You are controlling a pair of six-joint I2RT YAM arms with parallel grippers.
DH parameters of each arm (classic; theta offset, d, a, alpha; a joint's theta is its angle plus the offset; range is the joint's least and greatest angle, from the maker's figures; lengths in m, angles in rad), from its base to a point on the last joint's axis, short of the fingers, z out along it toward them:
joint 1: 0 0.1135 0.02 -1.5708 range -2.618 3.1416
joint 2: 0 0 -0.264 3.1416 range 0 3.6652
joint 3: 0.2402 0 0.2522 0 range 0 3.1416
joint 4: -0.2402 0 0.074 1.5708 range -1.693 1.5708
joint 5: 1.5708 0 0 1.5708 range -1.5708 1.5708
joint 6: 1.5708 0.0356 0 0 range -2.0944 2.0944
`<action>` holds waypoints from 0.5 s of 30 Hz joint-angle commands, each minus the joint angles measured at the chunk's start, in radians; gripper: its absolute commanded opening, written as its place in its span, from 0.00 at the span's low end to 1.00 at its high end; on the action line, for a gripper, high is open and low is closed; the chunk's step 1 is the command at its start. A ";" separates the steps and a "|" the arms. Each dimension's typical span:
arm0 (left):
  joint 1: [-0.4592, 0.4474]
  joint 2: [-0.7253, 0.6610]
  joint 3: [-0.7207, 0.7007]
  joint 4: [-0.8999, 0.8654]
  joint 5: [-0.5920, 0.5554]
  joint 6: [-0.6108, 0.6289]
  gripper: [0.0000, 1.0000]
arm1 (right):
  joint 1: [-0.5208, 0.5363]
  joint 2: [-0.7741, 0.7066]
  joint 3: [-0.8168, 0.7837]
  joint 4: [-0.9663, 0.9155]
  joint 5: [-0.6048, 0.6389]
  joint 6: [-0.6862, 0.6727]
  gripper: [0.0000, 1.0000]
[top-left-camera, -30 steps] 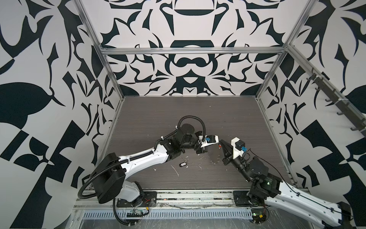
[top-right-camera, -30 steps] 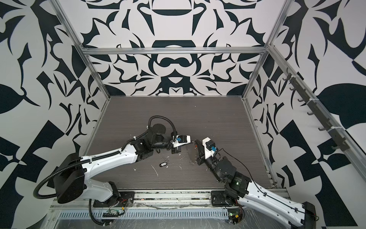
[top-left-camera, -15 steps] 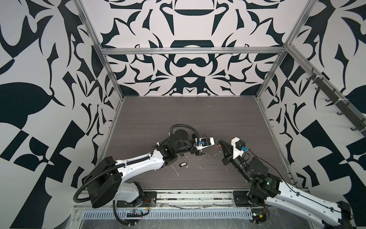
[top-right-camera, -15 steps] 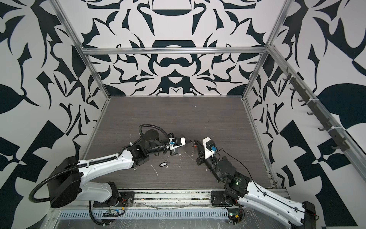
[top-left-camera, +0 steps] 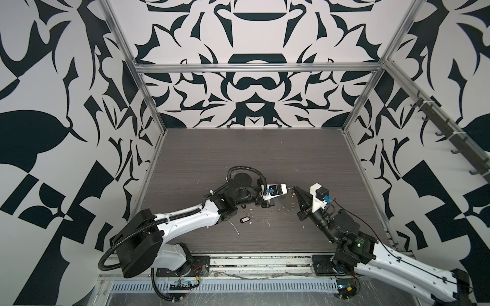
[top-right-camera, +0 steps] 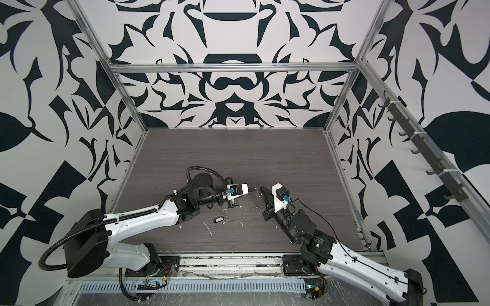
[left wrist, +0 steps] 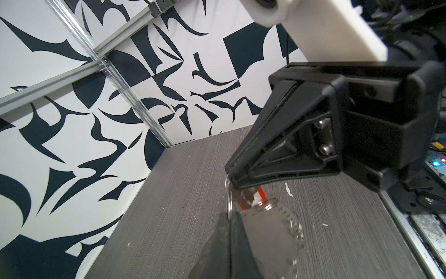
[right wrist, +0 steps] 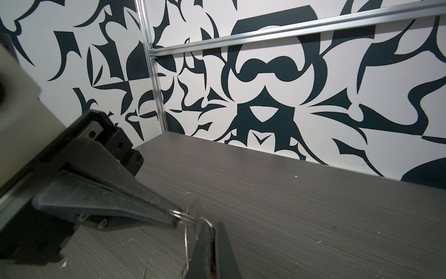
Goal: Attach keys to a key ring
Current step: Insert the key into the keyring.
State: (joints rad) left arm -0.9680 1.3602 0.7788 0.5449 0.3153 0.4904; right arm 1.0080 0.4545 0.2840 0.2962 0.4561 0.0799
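In the left wrist view my left gripper [left wrist: 229,217] is shut on the rim of the key ring [left wrist: 265,232], a small wire hoop with a clear disc hanging by it. Just above it, my right gripper [left wrist: 231,180] is shut on thin ring wire beside the keys [left wrist: 248,196] that carry the red-orange tag [left wrist: 261,193]; they hang against the disc's edge. The right wrist view shows my right gripper [right wrist: 212,225] tip to tip with the left gripper [right wrist: 175,218], and the hoop's wire [right wrist: 186,244] between them. A second bunch of keys with a black tag [top-left-camera: 244,220] [top-right-camera: 218,219] lies on the table.
The dark wood-grain table [top-left-camera: 252,159] carries white scraps and flecks [top-left-camera: 281,212] round the arms. Patterned walls with aluminium rails [top-left-camera: 254,67] close in three sides. A metal base rail [top-left-camera: 252,261] runs along the front edge.
My left arm's elbow and cable loop have swung left and lower, and the left wrist has turned. Both gripper tips stay together above the table. The right arm has not moved.
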 commanded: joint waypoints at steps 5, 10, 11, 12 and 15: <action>0.003 -0.002 0.050 -0.091 -0.025 0.058 0.00 | -0.009 -0.037 0.012 0.023 0.049 0.012 0.00; 0.003 -0.004 0.045 -0.083 -0.026 0.060 0.00 | -0.009 -0.036 0.013 0.023 0.049 0.012 0.00; 0.003 -0.004 0.046 -0.082 -0.025 0.059 0.00 | -0.008 -0.035 0.013 0.024 0.047 0.012 0.00; 0.002 -0.002 0.048 -0.084 -0.024 0.059 0.00 | -0.009 -0.033 0.014 0.025 0.045 0.013 0.00; 0.003 0.001 0.053 -0.088 -0.024 0.059 0.00 | -0.009 -0.030 0.014 0.026 0.042 0.014 0.00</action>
State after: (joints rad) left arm -0.9699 1.3605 0.8074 0.4816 0.3092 0.5327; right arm 1.0080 0.4351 0.2840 0.2802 0.4500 0.0803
